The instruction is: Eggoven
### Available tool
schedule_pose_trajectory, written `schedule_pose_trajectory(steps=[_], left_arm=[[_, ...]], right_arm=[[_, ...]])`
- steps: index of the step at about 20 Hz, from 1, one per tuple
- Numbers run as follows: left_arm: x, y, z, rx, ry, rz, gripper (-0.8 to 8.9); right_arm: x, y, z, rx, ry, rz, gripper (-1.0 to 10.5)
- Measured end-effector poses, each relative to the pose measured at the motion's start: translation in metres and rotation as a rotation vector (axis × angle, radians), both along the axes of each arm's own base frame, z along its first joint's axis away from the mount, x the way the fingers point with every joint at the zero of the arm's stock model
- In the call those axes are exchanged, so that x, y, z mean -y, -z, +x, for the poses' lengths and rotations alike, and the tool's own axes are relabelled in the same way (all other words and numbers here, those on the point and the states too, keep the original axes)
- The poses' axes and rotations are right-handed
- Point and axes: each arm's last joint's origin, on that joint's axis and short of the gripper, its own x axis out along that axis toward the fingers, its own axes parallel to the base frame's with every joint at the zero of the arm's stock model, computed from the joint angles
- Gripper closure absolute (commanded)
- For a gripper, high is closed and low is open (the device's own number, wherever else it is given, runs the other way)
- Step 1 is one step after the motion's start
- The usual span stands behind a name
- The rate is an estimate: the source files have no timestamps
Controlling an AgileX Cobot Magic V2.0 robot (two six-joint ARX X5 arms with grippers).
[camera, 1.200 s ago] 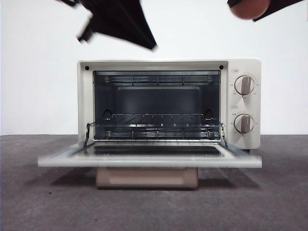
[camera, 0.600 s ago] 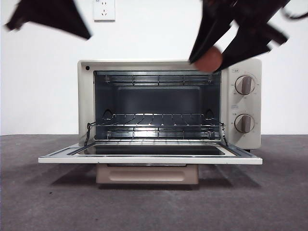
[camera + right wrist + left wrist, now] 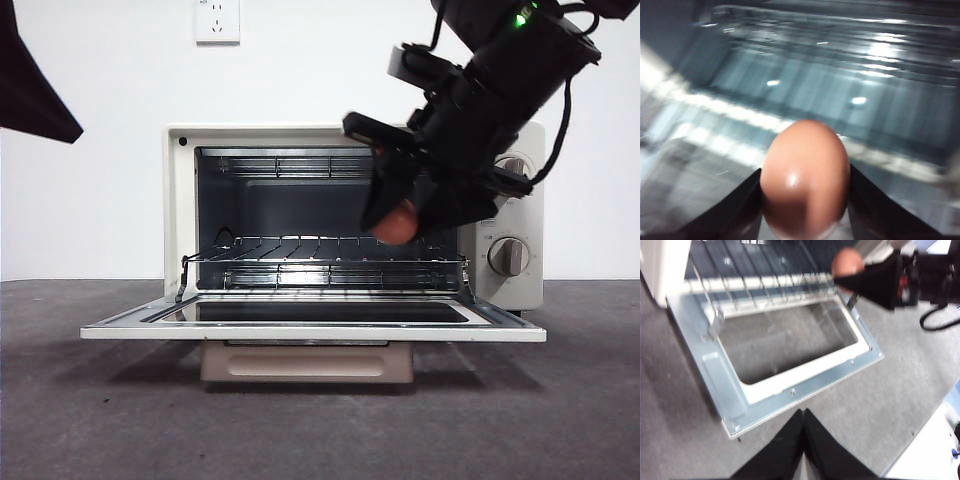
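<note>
Toward the back of the grey bench [image 3: 100, 420], the toaster oven [image 3: 350, 140] has its glass door [image 3: 310, 330] dropped flat toward the near edge, the beige handle [image 3: 305, 365] hanging beneath it. No brand name can be read anywhere on the cream casing; the small markings around the two knobs [image 3: 508, 256] are too fine to make out, and the upper knob is mostly hidden behind the arm. The right hand [image 3: 400, 215] reaches into the oven mouth above the wire rack [image 3: 300, 250], its jaws clamped on the reddish-brown egg [image 3: 805, 177]. The left hand [image 3: 803, 440] hangs above the bench before the door, jaws pressed together, holding nothing. A white wall socket [image 3: 217, 20] sits behind.
</note>
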Motion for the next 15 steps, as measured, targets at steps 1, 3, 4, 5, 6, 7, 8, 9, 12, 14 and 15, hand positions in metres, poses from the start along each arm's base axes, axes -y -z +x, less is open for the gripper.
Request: schedule_pose_trajectory(steps=[1, 3, 4, 5, 6, 7, 8, 9, 12, 14, 15], left_arm=[[0.0000, -0.0003, 0.0001, 0.004, 0.001, -0.001, 8.08], [0.0000, -0.0005, 0.0002, 0.006, 0.002, -0.003, 8.08], [0.0000, -0.0005, 0.0003, 0.006, 0.002, -0.003, 8.08], [0.0001, -0.0005, 0.0003, 0.006, 0.002, -0.003, 8.08], [0.0000, -0.0006, 0.0004, 0.007, 0.002, -0.004, 8.08], [0.0000, -0.0005, 0.0003, 0.006, 0.002, -0.003, 8.08], [0.0000, -0.0005, 0.0003, 0.006, 0.002, -0.003, 8.08], [0.0001, -0.0005, 0.0003, 0.006, 0.002, -0.003, 8.08], [0.0000, -0.0006, 0.0003, 0.007, 0.002, -0.004, 8.08], [0.0000, -0.0006, 0.0003, 0.007, 0.002, -0.004, 8.08], [0.0000, -0.0006, 0.0003, 0.007, 0.002, -0.004, 8.08]], right_arm=[[0.0016, 0.0006, 0.0016, 0.002, 0.009, -0.001, 9.4], [0.0053, 0.0028, 0.0056, 0.001, 0.027, -0.003, 9.4], [0.0049, 0.0055, 0.0065, -0.006, 0.027, -0.007, 9.4], [0.0040, 0.0083, 0.0074, -0.014, 0.023, -0.009, 9.4], [0.0033, 0.0091, 0.0081, -0.011, 0.022, -0.007, 9.4], [0.0030, 0.0094, 0.0081, -0.011, 0.022, -0.008, 9.4], [0.0029, 0.0095, 0.0083, -0.010, 0.022, -0.007, 9.4], [0.0029, 0.0098, 0.0082, -0.012, 0.022, -0.008, 9.4], [0.0029, 0.0099, 0.0081, -0.017, 0.020, -0.009, 8.9], [0.0016, 0.0099, 0.0073, -0.018, 0.014, -0.009, 6.9], [0.0013, 0.0100, 0.0071, -0.018, 0.014, -0.009, 6.7]])
